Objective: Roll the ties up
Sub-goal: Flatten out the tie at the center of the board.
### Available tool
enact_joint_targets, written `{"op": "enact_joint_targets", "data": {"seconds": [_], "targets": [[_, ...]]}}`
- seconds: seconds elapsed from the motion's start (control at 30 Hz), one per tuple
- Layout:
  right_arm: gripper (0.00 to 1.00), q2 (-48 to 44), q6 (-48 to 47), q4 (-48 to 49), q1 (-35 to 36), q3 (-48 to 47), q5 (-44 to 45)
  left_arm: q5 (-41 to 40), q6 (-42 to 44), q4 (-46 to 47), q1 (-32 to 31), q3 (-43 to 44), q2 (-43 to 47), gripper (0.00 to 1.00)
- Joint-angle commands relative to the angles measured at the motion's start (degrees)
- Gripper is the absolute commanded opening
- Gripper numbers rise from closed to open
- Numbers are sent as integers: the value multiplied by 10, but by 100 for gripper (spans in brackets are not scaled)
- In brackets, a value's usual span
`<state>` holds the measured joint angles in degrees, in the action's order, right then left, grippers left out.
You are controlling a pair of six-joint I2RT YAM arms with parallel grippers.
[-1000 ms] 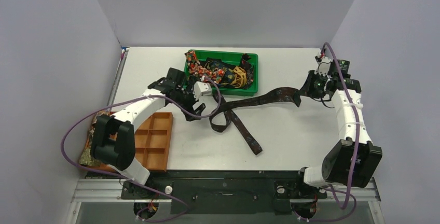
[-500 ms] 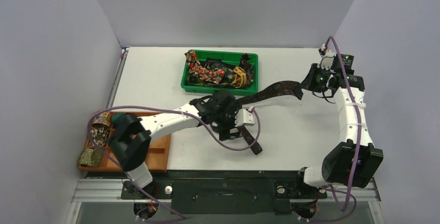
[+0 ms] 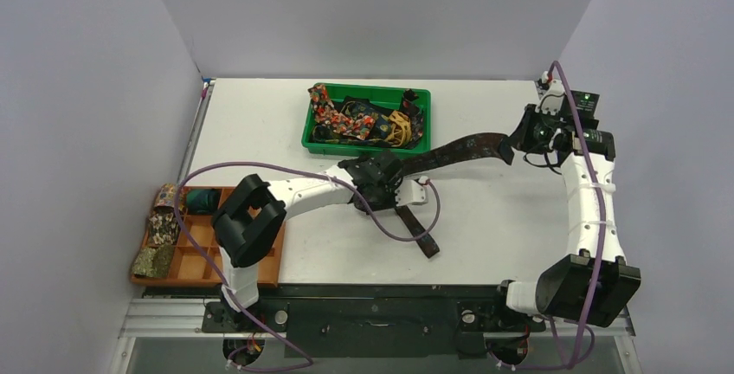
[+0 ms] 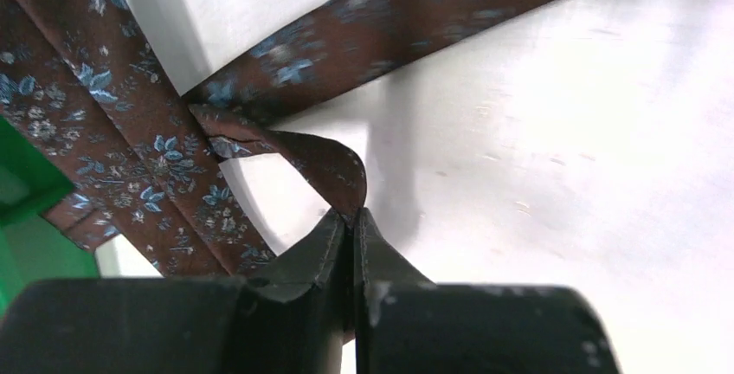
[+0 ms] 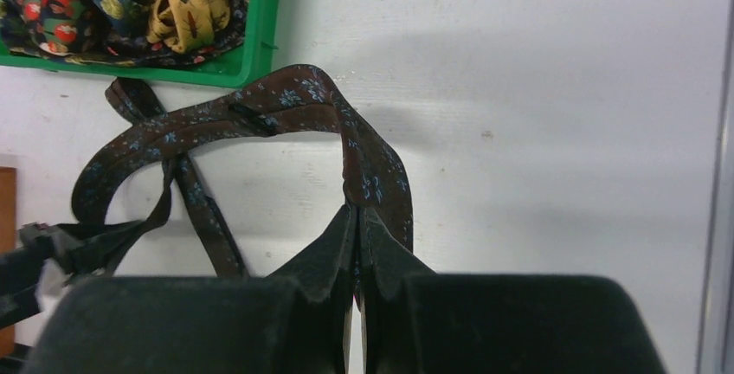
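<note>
Necktie (image 3: 459,151), dark brown with pale flowers, stretches across the white counter (image 3: 260,123) beside a green tray (image 3: 368,148). We see the left pincer (image 4: 350,216) clenched on one fold and the right pincer (image 5: 357,209) clenched on another.

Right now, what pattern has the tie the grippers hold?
Tie: dark brown, small blue flowers; left wrist view.

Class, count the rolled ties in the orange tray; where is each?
4: a patterned roll and a teal roll in the far row, a floral roll mid-left, an olive roll nearest. The left arm may hide more.
</note>
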<state>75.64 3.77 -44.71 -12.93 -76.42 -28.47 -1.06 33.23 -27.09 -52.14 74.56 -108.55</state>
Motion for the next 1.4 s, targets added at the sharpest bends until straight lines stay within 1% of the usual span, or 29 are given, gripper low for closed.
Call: {"op": "enact_joint_targets", "data": {"seconds": [0.0, 0.03, 0.07, 0.1, 0.17, 0.2, 0.23, 0.27, 0.3, 0.33, 0.4, 0.47, 0.5, 0.6, 0.7, 0.77, 0.8, 0.9, 0.97, 1.0, 1.03, 1.07, 1.1, 1.13, 1.17, 1.23, 1.3, 1.33, 1.37], "targets": [[0, -29, -54, -25, -21, -25, 53, 206, 74, -193, 7, 76, 96, 0], [0, -30, -65, -40, -27, -28, 59, 298, 96, -252, 14, 91, 118, 0], [0, -31, -86, -47, -42, -34, 70, 341, 104, -277, 32, 99, 159, 0], [0, -30, -96, -57, -50, -36, 76, 406, 105, -307, 42, 115, 180, 0], [0, -21, -126, -70, -70, -39, 99, 450, 103, -334, 75, 135, 235, 0], [0, -16, -148, -72, -77, -35, 116, 473, 109, -344, 113, 147, 264, 0], [0, -6, -159, -73, -78, -31, 125, 482, 115, -361, 132, 153, 284, 0], [0, 1, -175, -68, -79, -20, 139, 500, 120, -371, 178, 166, 292, 0], [0, 16, -180, -62, -78, -13, 143, 509, 130, -398, 202, 172, 296, 0], [0, 34, -183, -52, -72, 0, 152, 519, 138, -416, 243, 185, 293, 0], [0, 62, -178, -35, -55, 14, 154, 506, 152, -459, 293, 193, 275, 0], [0, 83, -163, -13, -30, 22, 154, 481, 126, -458, 334, 179, 252, 0], [0, 87, -150, -5, -14, 26, 147, 468, 108, -421, 360, 171, 239, 0], [0, 103, -120, 40, 10, 26, 138, 409, 99, -336, 398, 119, 214, 0], [0, 115, -108, 79, 26, 29, 148, 362, 134, -288, 433, 71, 188, 2], [0, 127, -110, 97, 32, 37, 157, 350, 175, -288, 450, 71, 161, 3], [0, 138, -112, 100, 34, 41, 163, 344, 207, -302, 453, 74, 140, 3], [0, 164, -116, 106, 40, 50, 162, 296, 258, -325, 456, 88, 101, 4], [0, 170, -117, 109, 45, 60, 155, 266, 282, -324, 456, 92, 80, 8], [0, 172, -117, 108, 47, 65, 148, 256, 287, -325, 456, 94, 71, 12], [0, 174, -116, 106, 47, 68, 144, 247, 296, -328, 456, 100, 68, 24], [0, 176, -116, 105, 48, 73, 137, 248, 298, -327, 456, 103, 70, 31], [0, 178, -117, 102, 48, 75, 133, 254, 300, -321, 455, 106, 74, 44], [0, 179, -118, 101, 48, 79, 128, 261, 301, -317, 451, 106, 88, 48], [0, 180, -118, 98, 48, 81, 125, 277, 301, -305, 446, 101, 95, 57], [0, 182, -116, 96, 48, 85, 118, 292, 302, -285, 418, 86, 125, 62], [0, 184, -113, 95, 48, 88, 116, 298, 297, -253, 370, 64, 155, 63], [0, 184, -110, 95, 48, 86, 113, 304, 292, -240, 332, 47, 171, 63], [0, 185, -107, 95, 48, 86, 111, 310, 284, -219, 314, 41, 177, 63]]}}
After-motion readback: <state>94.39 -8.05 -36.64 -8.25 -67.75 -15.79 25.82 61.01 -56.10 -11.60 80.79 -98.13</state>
